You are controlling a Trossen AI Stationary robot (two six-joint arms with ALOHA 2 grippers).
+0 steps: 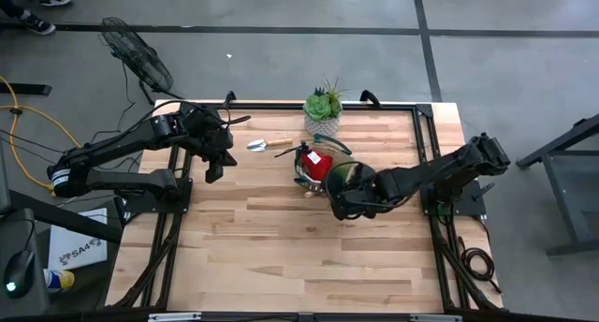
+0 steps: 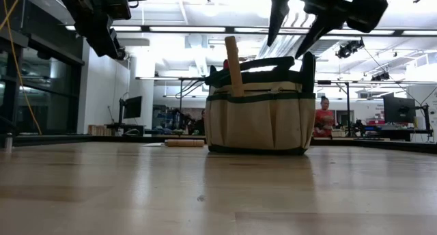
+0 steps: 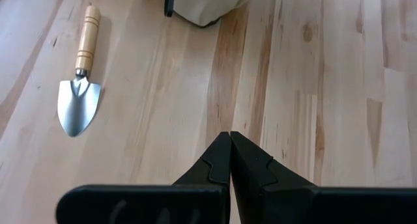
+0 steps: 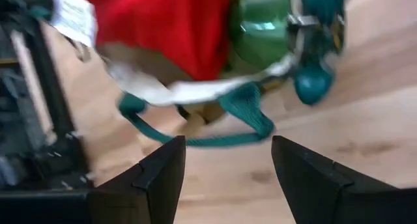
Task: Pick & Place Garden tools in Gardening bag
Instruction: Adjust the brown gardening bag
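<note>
Khaki gardening bag sits under the half-open right gripper; left gripper hovers pinched together, empty.

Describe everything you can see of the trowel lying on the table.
The trowel has a light turned wooden handle and a shiny, pointed metal blade. It lies flat on the wooden table, alone, touching nothing else. It sits between the shut left gripper and the gardening bag, clear of both.
</note>
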